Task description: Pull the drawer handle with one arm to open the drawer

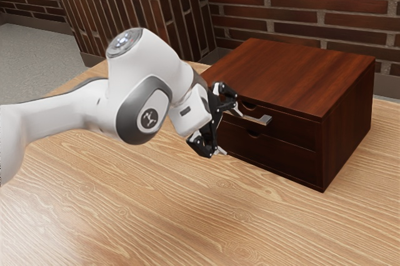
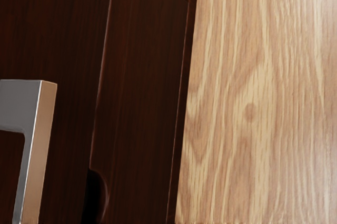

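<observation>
A dark wooden cabinet (image 1: 294,75) with two drawers stands on the table. The upper drawer (image 1: 284,127) carries a grey metal handle (image 1: 256,118); its front looks about flush with the lower drawer (image 1: 275,157). My black gripper (image 1: 228,130) sits just off the handle's end nearest the arm, at the cabinet's front corner. It is open, with one finger above and one below, and nothing between them. In the wrist view the handle (image 2: 31,145) stands close against the dark drawer front (image 2: 142,103).
The light wooden table (image 1: 187,216) stretches wide in front of the cabinet, and its top (image 2: 263,103) lies beside the drawer front. A brick wall (image 1: 300,4) rises behind the cabinet.
</observation>
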Controlling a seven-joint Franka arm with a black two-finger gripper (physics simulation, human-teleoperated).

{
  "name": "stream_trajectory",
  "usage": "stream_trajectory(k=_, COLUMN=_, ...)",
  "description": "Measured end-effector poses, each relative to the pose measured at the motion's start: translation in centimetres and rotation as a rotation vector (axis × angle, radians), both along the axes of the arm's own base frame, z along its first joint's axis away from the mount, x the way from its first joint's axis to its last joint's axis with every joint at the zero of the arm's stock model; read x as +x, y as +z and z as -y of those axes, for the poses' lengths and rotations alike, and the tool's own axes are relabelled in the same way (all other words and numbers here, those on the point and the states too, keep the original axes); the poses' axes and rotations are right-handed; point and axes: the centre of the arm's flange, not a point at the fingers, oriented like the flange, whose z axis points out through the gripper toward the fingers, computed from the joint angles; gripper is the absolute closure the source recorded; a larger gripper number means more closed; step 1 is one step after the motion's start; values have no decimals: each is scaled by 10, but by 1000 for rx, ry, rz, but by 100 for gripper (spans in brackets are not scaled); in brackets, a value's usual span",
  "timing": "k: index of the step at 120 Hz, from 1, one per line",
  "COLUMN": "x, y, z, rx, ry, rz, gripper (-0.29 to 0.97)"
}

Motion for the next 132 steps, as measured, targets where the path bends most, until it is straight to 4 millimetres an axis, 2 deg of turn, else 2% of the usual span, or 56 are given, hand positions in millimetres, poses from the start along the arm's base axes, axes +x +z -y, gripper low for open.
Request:
stream_trajectory(k=39, x=5, y=-2, z=-5, rx=-7, ry=14, rz=14, gripper=0)
stream_trajectory(k=71, x=14, y=-8, z=8, rx=-20, ry=-6, rz=19, gripper=0)
stream_trajectory(k=98, x=15, y=-12, z=8, rx=-20, ry=-4, rz=17, gripper=-6)
stream_trajectory(k=111, x=14, y=-8, z=8, rx=-18, ry=-2, rz=24, gripper=0)
stream_trajectory(k=132, x=15, y=-7, z=1, rx=-19, ry=11, rz=26, gripper=0)
